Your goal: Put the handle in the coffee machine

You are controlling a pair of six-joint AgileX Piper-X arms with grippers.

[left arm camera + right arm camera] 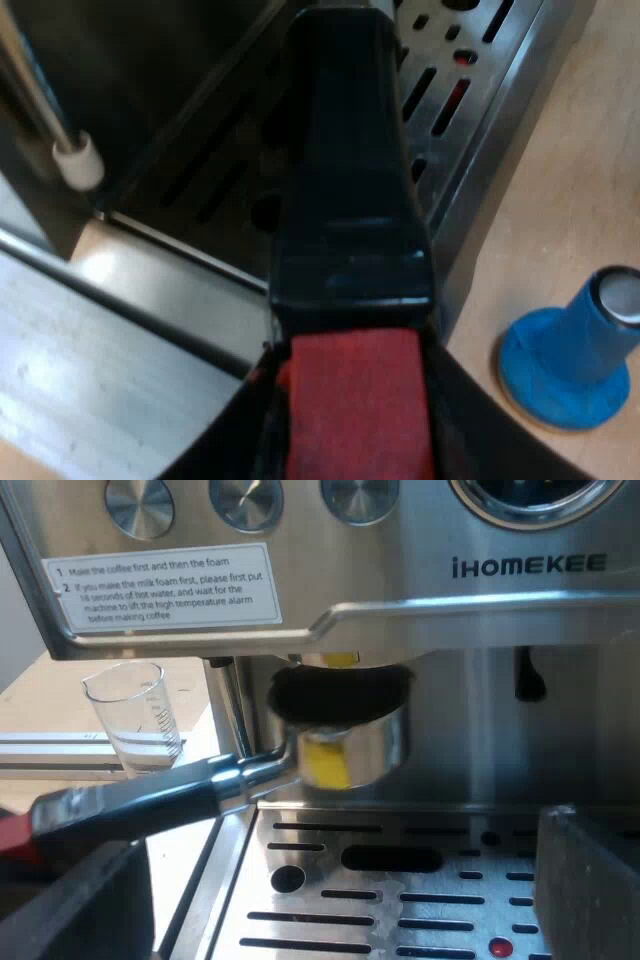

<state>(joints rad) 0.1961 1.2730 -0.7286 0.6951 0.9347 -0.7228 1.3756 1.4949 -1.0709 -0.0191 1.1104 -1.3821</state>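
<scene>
While fingers of the left gripper (352,445) clamp the red-ended handle (350,170) (right gripper (340,840) spread wide, idle), the holder (350,745) ahead must seat flush under the espresso machine (520,565) before twisting.

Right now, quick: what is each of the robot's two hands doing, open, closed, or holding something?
Left gripper: fingers closed on the holder's handle, at its red end.
Right gripper: fingers open, holding nothing.

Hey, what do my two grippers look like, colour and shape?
The left gripper has two dull black jaws with straight edges. The right gripper has two black jaws that look dull, thick and blocky, with flat faces and squared corners. No markings are visible on either.
</scene>
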